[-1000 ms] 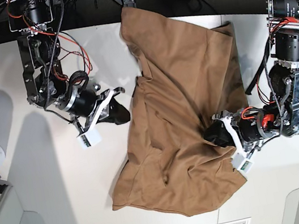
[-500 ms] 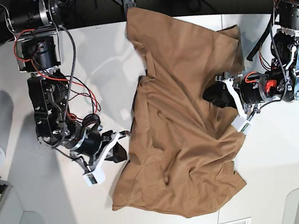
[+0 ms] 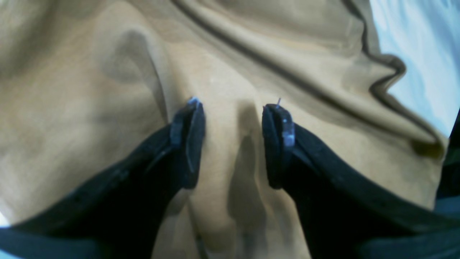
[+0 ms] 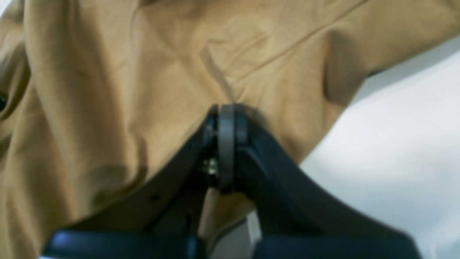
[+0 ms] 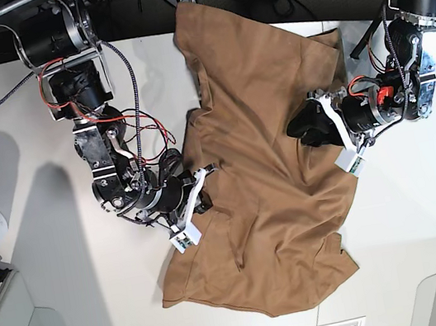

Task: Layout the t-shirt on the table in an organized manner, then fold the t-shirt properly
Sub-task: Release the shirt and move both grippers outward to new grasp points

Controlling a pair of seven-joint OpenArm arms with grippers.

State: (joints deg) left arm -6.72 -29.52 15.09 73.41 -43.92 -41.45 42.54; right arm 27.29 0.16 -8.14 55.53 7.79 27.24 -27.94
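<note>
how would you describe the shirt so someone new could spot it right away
Start at the white table; between the two arms lies the t-shirt, a rumpled tan cloth running from the far edge toward the near one. It is the only brown, soft thing there.

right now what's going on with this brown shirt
A two-arm robot is laying out a rumpled tan t-shirt on the white table. The right gripper has its jaws shut over the shirt, with no cloth pinched between them. The left gripper rests over the fabric with its jaws open. The shirt is not flat yet.
</note>
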